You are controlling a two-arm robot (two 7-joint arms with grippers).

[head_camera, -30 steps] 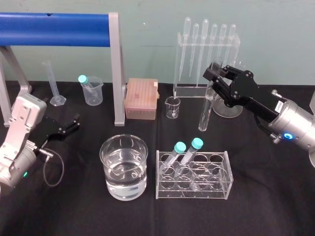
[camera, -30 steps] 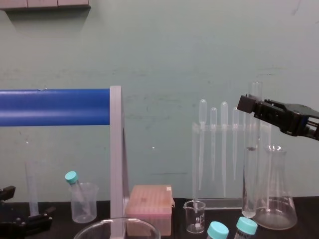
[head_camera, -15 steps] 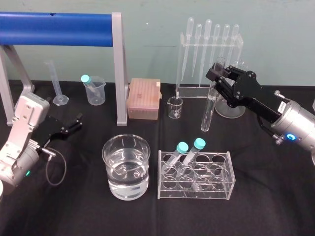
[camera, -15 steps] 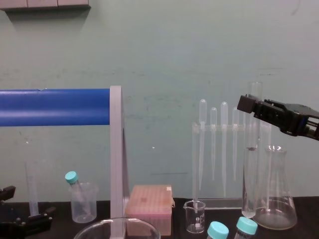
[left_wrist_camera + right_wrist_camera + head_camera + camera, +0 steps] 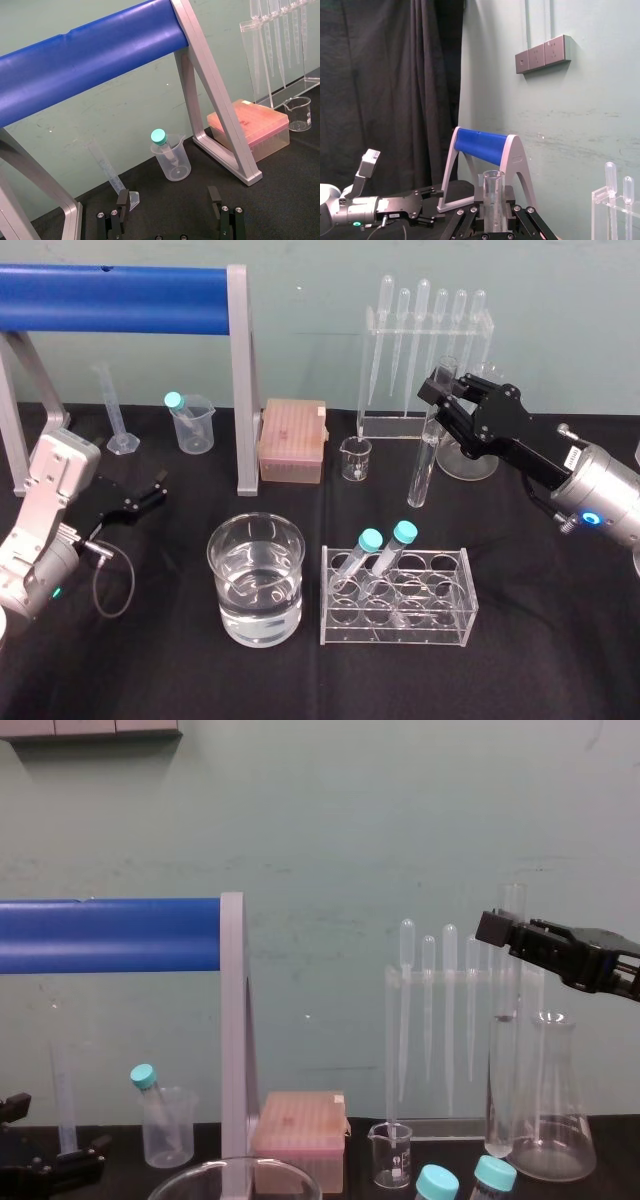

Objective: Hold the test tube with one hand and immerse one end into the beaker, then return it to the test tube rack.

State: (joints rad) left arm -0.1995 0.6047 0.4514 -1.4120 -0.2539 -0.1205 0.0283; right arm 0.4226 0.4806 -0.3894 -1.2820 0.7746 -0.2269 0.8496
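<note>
The right pincer (image 5: 443,398) has the tube (image 5: 424,455) pinched just below its flared rim, black fingers pressed on the glass from either side. The tube stands upright, its long axis vertical, with the open rim up and the rounded end down. It is behind the rack (image 5: 396,597) and well apart from the beaker (image 5: 254,578).

It is hard to trace: clear glass in front of the clear pipette stand (image 5: 425,350), with the flask (image 5: 460,466) just beside it, so the outlines run together. The lower end hangs low over the desk (image 5: 540,640), and it cannot be told whether it touches the black cloth.

From the chest, the tube (image 5: 503,1070) runs straight up past the pincer, its rim just above the fingers. The beaker (image 5: 285,1178) is cut off by the bottom edge, leaving just its rim. The capped tubes (image 5: 436,1183) are cut off the same way, down to their teal tops.

From the right wrist, the tube's mouth (image 5: 493,192) rises between the fingers, and the rest drops below the edge.

Over on the left, the left pincer (image 5: 167,207) sits low above the desk, spread wide, with nothing between its fingers.
</note>
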